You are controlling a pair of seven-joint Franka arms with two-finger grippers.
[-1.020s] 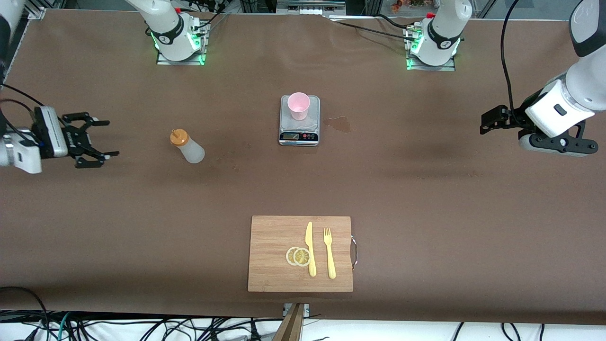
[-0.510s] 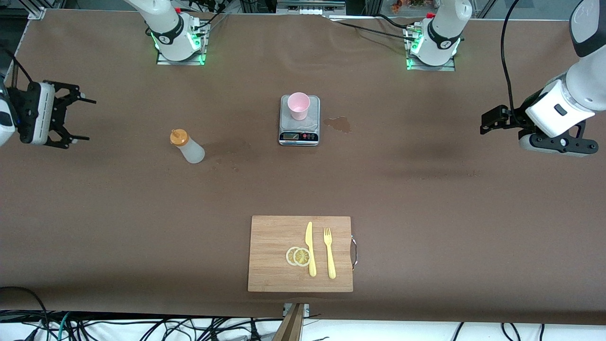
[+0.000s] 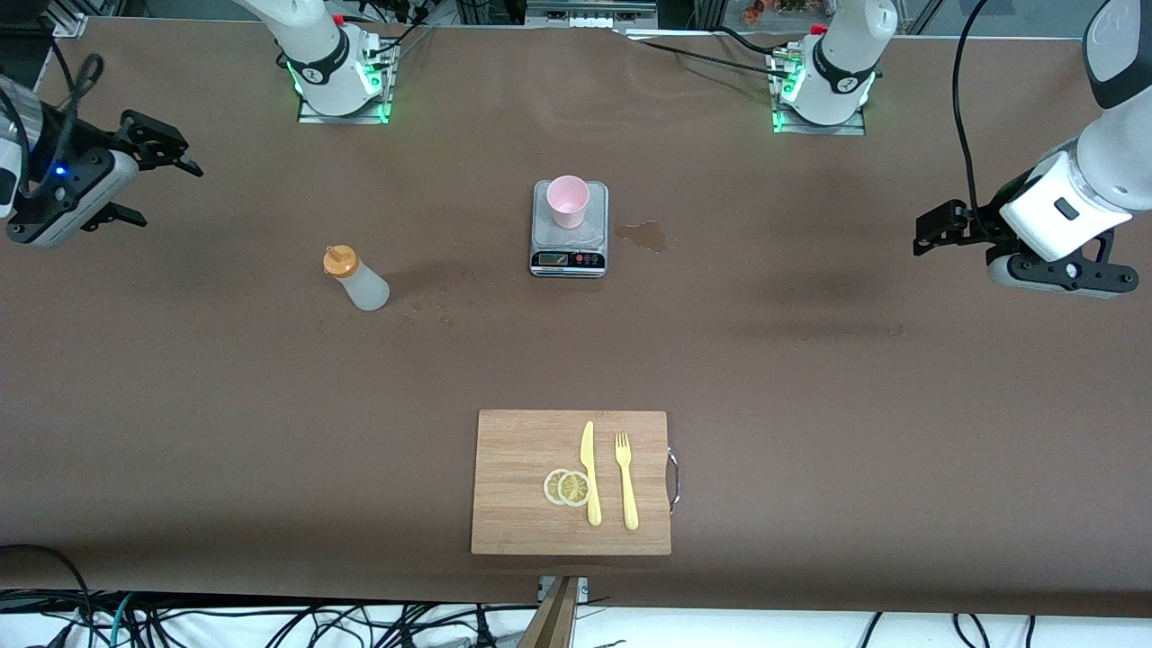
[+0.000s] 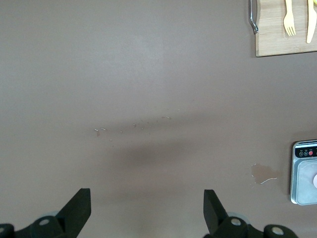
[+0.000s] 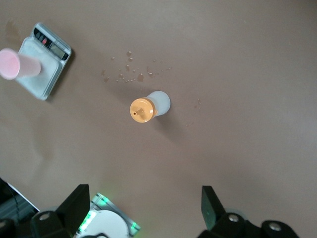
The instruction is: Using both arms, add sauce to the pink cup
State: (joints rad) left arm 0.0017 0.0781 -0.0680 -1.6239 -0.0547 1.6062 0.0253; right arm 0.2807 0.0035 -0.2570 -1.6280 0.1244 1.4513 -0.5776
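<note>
our right claw [image 3: 148, 180] hangs with its fingers spread wide on nothing, up over the edge of the surface [image 3: 810, 378] at the right arm's end. its wrist view looks straight down on the sauce bottle [image 5: 148, 106], which lies off toward the middle of the surface from it. our left claw [image 3: 927, 232] waits over the left arm's end, fingers likewise apart and bare, with only brown covering under it and the scale [image 4: 304, 172] at the margin of its wrist view.

the sauce bottle [image 3: 356, 279] stands upright, orange cap on top, so its long axis runs vertical and a side-on grip on the cloudy body would suit it. it sits toward the right arm's end, nearer the front camera than the pink cup [image 3: 568, 201]. we judge the right arm much the nearer to the bottle, the left arm well apart from it.

the pink cup stands upright on the scale [image 3: 569, 229] near the middle of the surface, roughly between the two arms. whether sauce is in it we cannot tell. a wet patch [image 3: 643, 235] lies just beside the scale and small drops [image 5: 131, 72] between bottle and scale, so this scene fits either a pour to come or one already made.
</note>
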